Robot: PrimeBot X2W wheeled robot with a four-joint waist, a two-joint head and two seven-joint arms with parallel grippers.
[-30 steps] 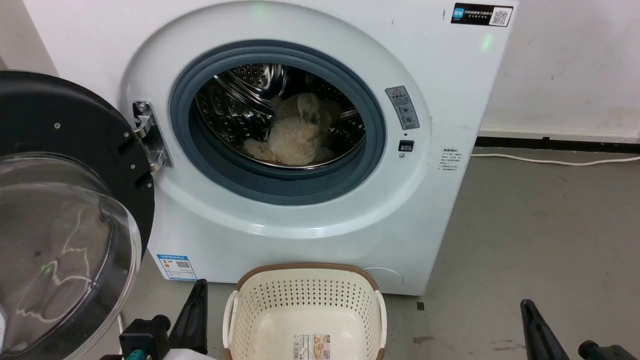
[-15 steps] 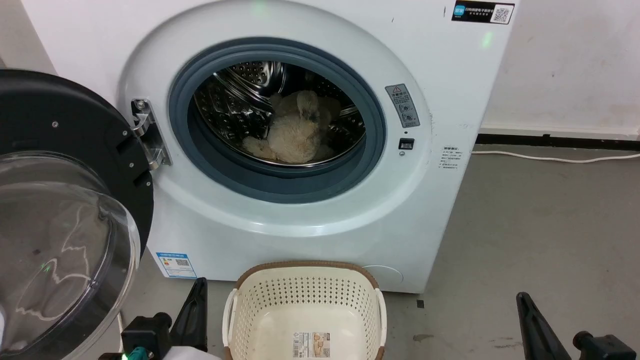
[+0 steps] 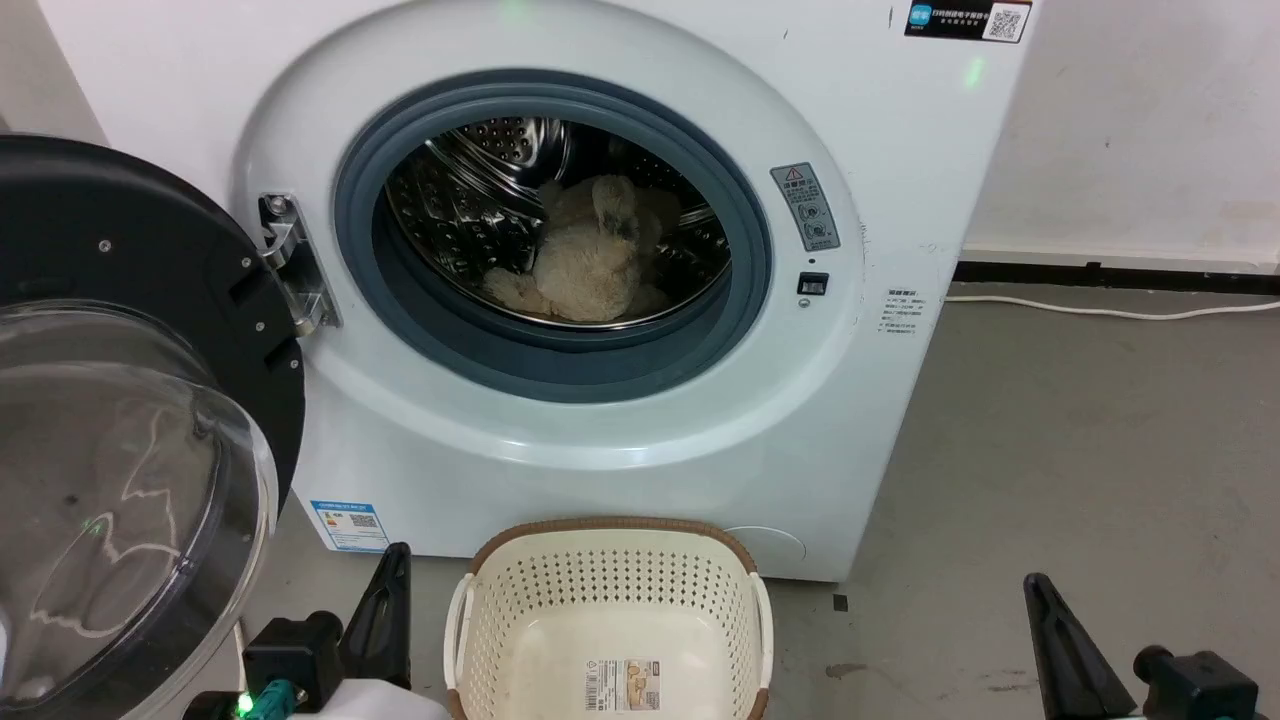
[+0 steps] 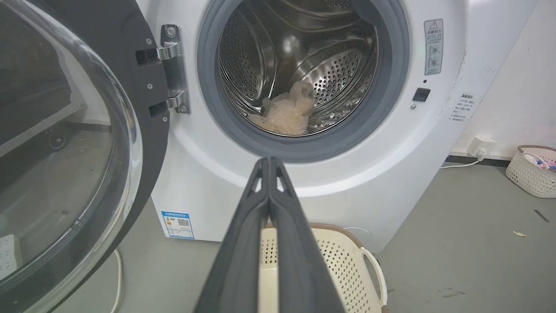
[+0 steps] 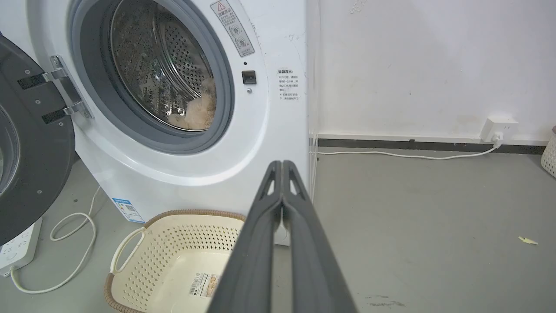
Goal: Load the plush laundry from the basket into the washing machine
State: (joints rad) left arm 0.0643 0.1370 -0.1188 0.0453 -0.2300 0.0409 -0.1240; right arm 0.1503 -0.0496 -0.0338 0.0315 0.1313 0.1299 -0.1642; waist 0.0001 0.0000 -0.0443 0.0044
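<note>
**Grey laundry-room floor, washer open, toy inside the drum**

Grey floor [image 3: 1080, 450] is being shown beneath a white wall, with the washing machine [image 3: 880, 200] being viewed front-on and its black-framed glass door [image 3: 130, 300] hanging wide open at the left. The plush laundry [image 3: 585, 270] is being seen slumped on the bottom of the steel drum, behind the grey seal. The basket [image 3: 610, 523] is being shown empty on the floor just before the machine. The left gripper [image 4: 269, 161] and the right gripper [image 5: 282, 164] are being held low on either side of the basket, fingers pressed together, nothing being gripped. Loading is being judged done. If the door is being swung shut, a limp limb could be trapped at the seal, or the basket could be knocked by an arm.
</note>
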